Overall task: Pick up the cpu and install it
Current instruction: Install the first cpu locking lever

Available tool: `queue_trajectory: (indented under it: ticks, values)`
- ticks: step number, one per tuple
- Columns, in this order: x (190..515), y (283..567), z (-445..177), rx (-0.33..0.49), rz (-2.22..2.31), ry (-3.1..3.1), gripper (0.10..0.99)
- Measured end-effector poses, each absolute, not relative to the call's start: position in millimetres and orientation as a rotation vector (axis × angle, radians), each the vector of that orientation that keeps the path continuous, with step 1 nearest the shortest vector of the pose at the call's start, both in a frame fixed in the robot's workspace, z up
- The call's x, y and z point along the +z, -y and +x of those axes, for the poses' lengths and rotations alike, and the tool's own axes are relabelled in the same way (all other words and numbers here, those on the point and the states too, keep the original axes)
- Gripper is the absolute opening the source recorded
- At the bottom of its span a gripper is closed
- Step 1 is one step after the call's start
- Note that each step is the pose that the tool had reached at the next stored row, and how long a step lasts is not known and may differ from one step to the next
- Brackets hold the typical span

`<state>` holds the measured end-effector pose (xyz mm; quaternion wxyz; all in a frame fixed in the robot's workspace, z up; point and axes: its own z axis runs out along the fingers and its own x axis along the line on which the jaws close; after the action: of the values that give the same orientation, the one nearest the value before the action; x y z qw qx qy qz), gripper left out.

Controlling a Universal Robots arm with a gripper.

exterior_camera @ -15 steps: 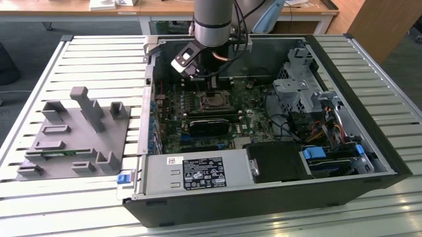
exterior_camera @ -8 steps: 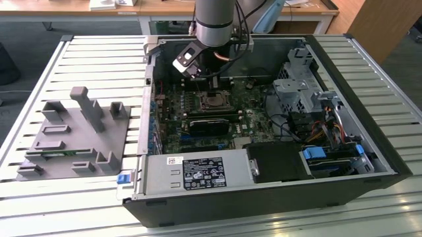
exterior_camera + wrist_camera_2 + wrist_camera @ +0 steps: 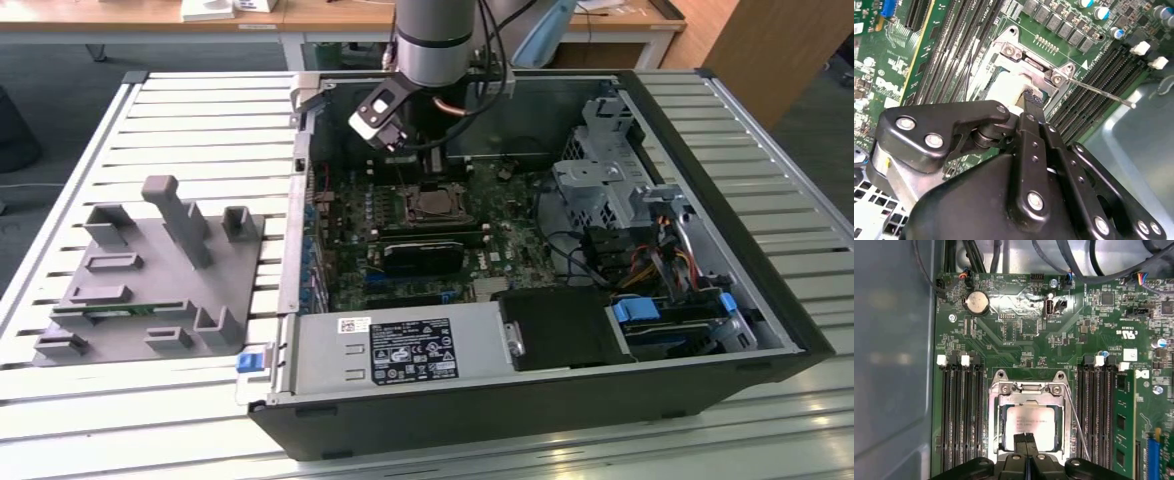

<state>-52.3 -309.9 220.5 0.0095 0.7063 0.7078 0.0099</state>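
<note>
The open computer case is seen in the middle of the exterior view, with the arm reaching down from the top centre over the motherboard; a grey fixture is set on the slatted table at the exterior view's left. In the first wrist view the cpu is seen lying flat inside the metal-framed socket, in the lower centre of the frame; the gripper is held just above the chip's near edge, its two fingertips pressed together with nothing between them; a green memory stick is seated in a slot toward the right of that frame. In the second wrist view the socket's thin lever is seen jutting toward the right.
</note>
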Motion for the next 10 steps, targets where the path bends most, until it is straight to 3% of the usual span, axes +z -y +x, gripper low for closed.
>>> queue_trajectory:
  ticks: [10]
  values:
    - [251.4, 309.9, -52.3, 0.031, 2.206, -2.210, 0.106]
